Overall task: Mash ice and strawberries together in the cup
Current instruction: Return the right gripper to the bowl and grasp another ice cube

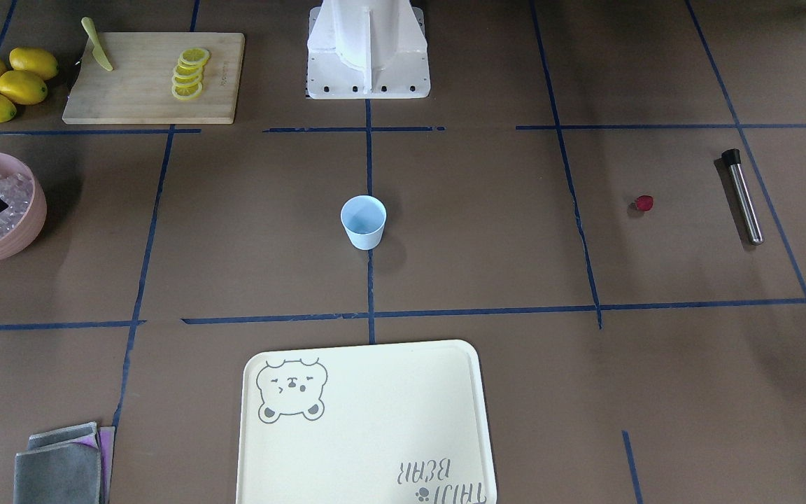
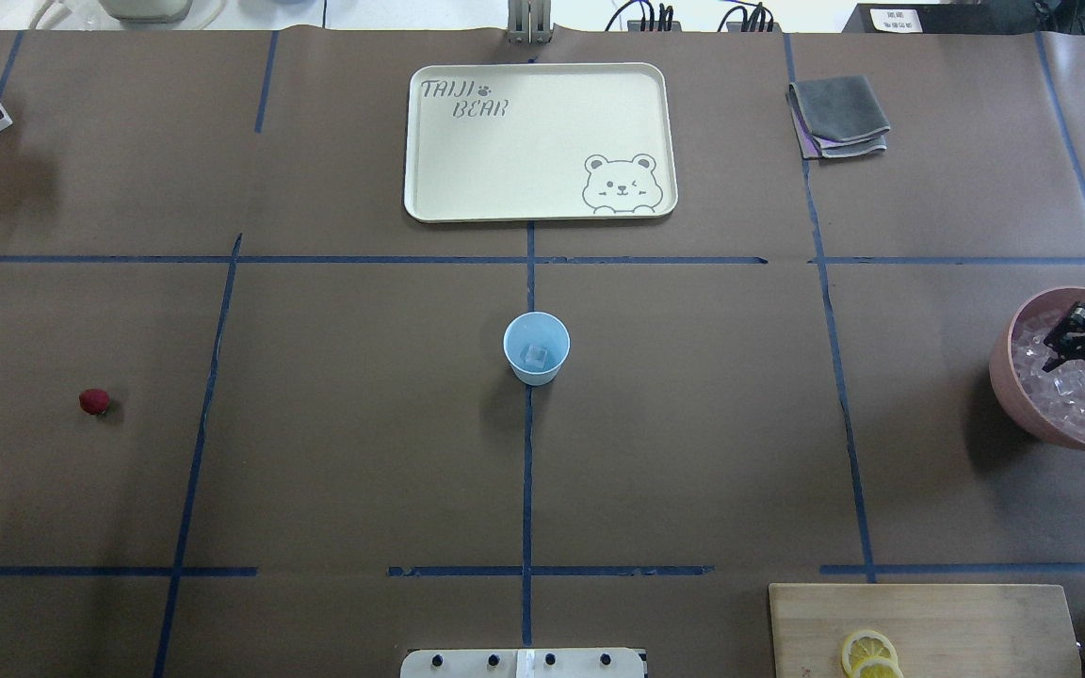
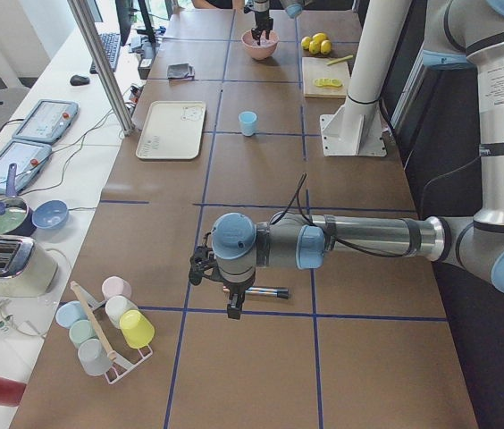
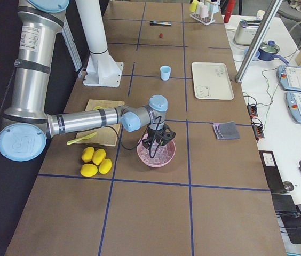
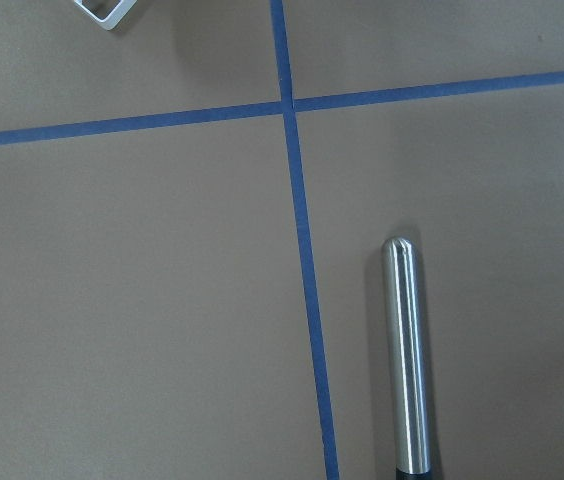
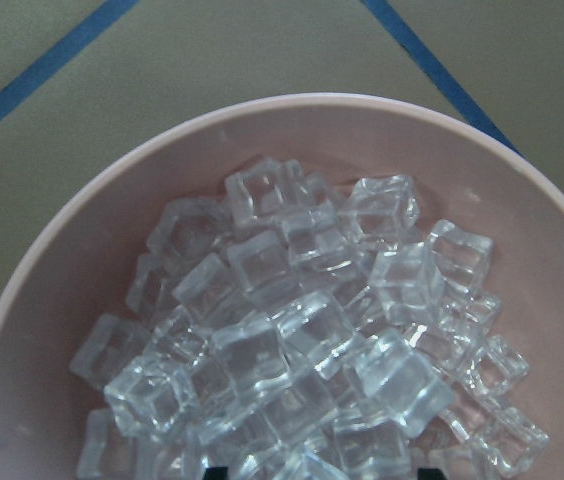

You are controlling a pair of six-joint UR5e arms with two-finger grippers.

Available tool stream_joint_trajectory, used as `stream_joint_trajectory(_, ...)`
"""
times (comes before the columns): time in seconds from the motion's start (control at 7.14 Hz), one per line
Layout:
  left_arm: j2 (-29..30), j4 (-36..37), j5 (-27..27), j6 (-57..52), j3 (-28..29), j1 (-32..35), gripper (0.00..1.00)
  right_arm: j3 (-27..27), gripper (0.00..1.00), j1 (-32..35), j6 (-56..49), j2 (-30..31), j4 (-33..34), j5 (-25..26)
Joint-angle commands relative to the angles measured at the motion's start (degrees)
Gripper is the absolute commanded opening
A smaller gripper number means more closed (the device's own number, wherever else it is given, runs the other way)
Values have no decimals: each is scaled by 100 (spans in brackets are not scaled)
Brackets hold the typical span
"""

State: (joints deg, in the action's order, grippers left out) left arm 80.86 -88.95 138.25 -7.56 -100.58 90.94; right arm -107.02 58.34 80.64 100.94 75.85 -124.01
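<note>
The pale blue cup stands upright at the table's centre with one ice cube in it. Most of the ice fills the pink bowl at the table's right end. My right gripper hangs over that ice, open, with nothing held. The strawberry lies alone on the table's left part. My left gripper hovers above a steel muddler. It shows only in the exterior left view, and it is open.
A cream bear tray lies beyond the cup, a grey cloth to its right. A cutting board holds lemon slices and a yellow knife, with whole lemons beside it. A cup rack stands at the left end.
</note>
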Motion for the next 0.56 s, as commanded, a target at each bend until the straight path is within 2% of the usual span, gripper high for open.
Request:
stream_joint_trajectory(0.0, 0, 0, 0, 0, -6, 2, 100, 24, 66, -16, 4, -21, 0, -9)
stream_joint_trajectory(0.14, 0, 0, 0, 0, -6, 2, 100, 24, 62, -16, 4, -21, 0, -9)
stream_joint_trajectory(0.42, 0, 0, 0, 0, -14, 2, 100, 33, 45, -16, 13, -21, 9, -26)
